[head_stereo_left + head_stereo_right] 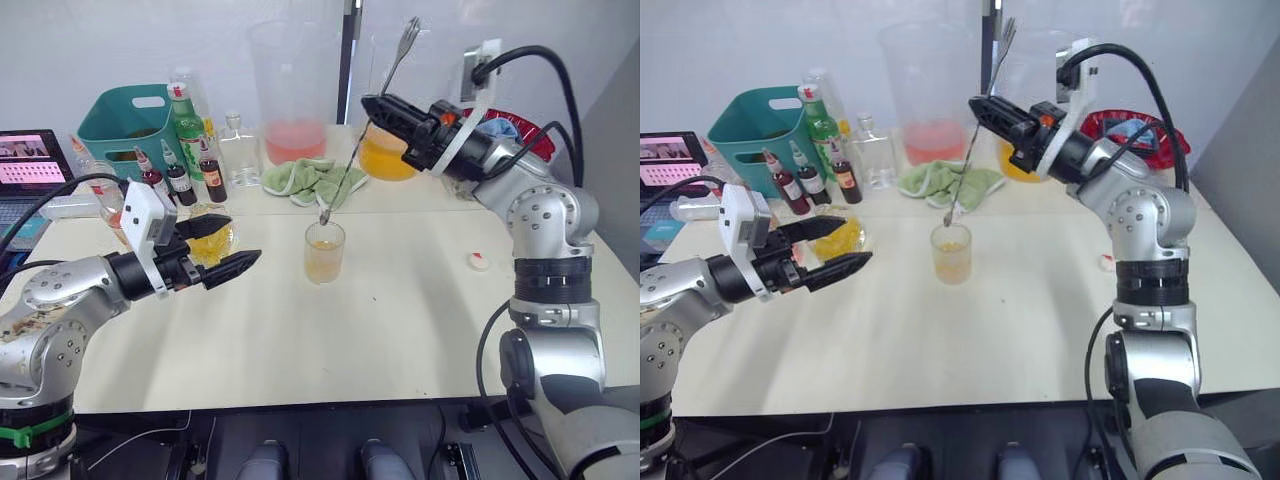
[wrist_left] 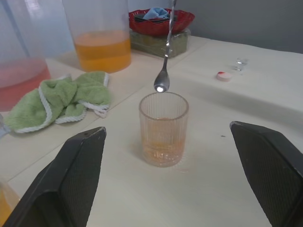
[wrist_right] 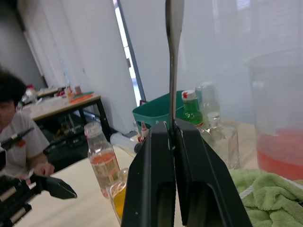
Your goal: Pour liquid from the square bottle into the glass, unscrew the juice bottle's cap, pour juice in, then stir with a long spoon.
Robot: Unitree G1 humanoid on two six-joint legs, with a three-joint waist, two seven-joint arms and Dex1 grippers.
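The right tool (image 1: 372, 106) is clamped on the long spoon (image 1: 352, 160), whose bowl hangs just above the rim of the glass (image 1: 324, 251) at the surface's centre. The left tool (image 1: 222, 246) hovers wide and empty at the glass's nine o'clock. To stir well, I judge the spoon should drop straight down the glass's middle, circling gently without knocking the wall.

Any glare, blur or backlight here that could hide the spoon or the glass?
Left wrist view: a glint on the long spoon bowl; glass sharp; left tool fingers soft. Right wrist view: bright backlit wall; right tool dark and close, slightly blurred.
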